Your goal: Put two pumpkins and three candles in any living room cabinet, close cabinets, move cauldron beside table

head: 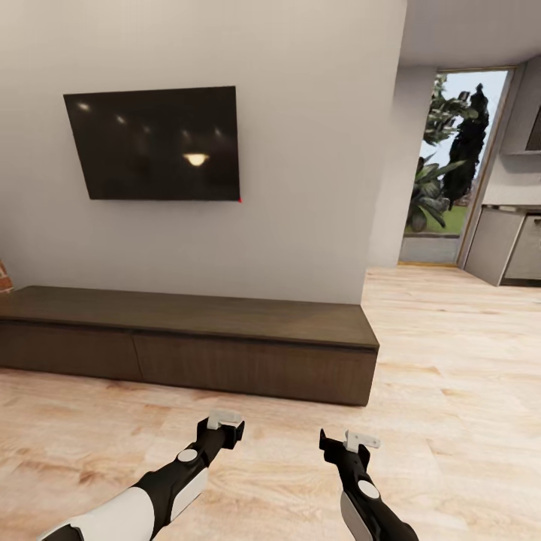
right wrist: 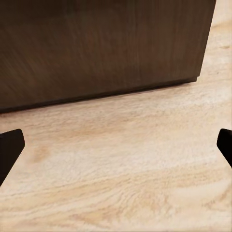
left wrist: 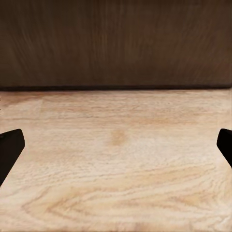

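The left end effector [head: 225,425] hangs low over the floor [head: 451,361] with its fingers spread wide and nothing between them; in the left wrist view its dark fingertips [left wrist: 9,150] sit at the far edges of the picture, with bare wood floor between. The right end effector [head: 351,443] is likewise spread and empty, held beside the left at about the same height.

Just ahead of both stands the cabinet [head: 248,361], long, low and dark brown, against the wall under a wall-mounted television [head: 154,143]. The right wrist view looks at its right-hand end, where the front meets the corner. All visible drawer fronts sit flush, so the cabinet appears closed, and its top is bare.

Beyond the cabinet's right end the floor runs toward a glass door [head: 451,165] with greenery outside.

With both arms carrying nothing and the fronts shut, I judge that either storing has not started or a trip is between loads; these views cannot settle which.
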